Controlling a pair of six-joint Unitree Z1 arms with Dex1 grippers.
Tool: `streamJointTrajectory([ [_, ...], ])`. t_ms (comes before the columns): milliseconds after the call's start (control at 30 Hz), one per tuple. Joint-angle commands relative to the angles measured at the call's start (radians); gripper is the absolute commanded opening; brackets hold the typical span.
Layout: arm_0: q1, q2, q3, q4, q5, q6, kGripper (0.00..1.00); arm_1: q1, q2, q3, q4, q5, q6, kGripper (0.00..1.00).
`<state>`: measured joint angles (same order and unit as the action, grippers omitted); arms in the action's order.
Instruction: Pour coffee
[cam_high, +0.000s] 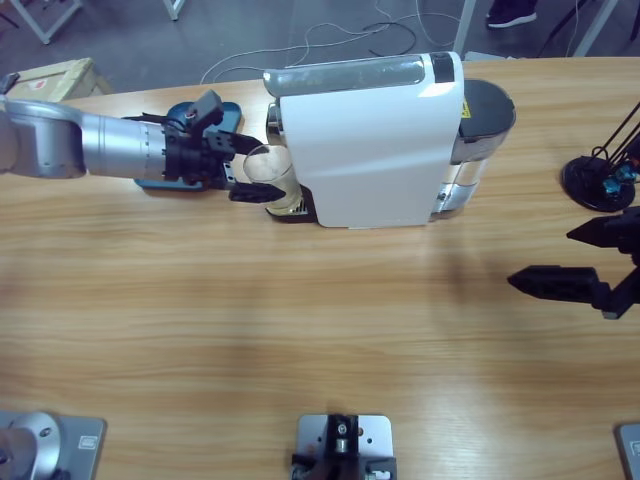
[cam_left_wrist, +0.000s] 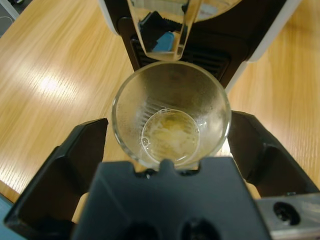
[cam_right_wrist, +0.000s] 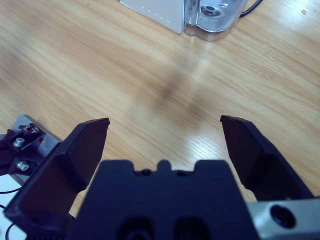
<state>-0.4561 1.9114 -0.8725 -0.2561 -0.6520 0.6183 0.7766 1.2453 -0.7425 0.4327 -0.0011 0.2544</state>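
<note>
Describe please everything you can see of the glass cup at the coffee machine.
The glass cup is clear, round and tapered, narrower at its base. It stands upright, mouth open, at the front of the white coffee machine, under its outlet. A small amount of pale yellowish-brown coffee lies at the bottom; the inner wall looks misted. The left pincer has one black jaw on each side of it, apart from the glass.

Scene evenly lit from overhead, fairly bright. Soft blurred shadows cast on table (cam_high: 300, 330) below coffee machine (cam_high: 370, 140) and in right wrist view. Glare patch seen on wood in left wrist view, beside glass (cam_left_wrist: 171, 115). Gripper bodies close to lens slightly out of focus.
</note>
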Motion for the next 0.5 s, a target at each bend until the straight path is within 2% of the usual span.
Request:
streamJointTrajectory([
  [33,-0.019,0.052,0.013,-0.020,0.032,-0.012,0.982,0.012,0.043,0.037,-0.012,0.015,0.002,1.000],
  [133,-0.021,0.056,0.007,-0.020,0.036,-0.014,0.943,0.012,0.043,0.037,-0.012,0.015,0.002,1.000],
  [167,-0.024,0.059,0.002,-0.020,0.045,-0.017,0.852,0.012,0.043,0.037,-0.012,0.015,0.002,1.000],
  [233,-0.033,0.063,-0.005,-0.020,0.063,-0.018,0.569,0.012,0.041,0.037,-0.012,0.015,0.002,1.000],
  [267,-0.034,0.064,-0.005,-0.020,0.063,-0.016,0.459,0.012,0.040,0.037,-0.012,0.015,0.002,1.000],
  [300,-0.036,0.064,-0.005,-0.020,0.063,-0.015,0.396,0.012,0.040,0.037,-0.012,0.014,0.002,1.000],
  [333,-0.036,0.064,-0.005,-0.020,0.063,-0.015,0.266,0.012,0.040,0.037,-0.012,0.013,0.002,1.000],
  [367,-0.036,0.064,-0.005,-0.020,0.064,-0.014,0.189,0.012,0.040,0.037,-0.012,0.013,0.002,1.000],
  [500,-0.035,0.062,-0.001,-0.023,0.072,-0.011,0.186,0.012,0.038,0.038,-0.012,0.013,0.002,1.000],
])
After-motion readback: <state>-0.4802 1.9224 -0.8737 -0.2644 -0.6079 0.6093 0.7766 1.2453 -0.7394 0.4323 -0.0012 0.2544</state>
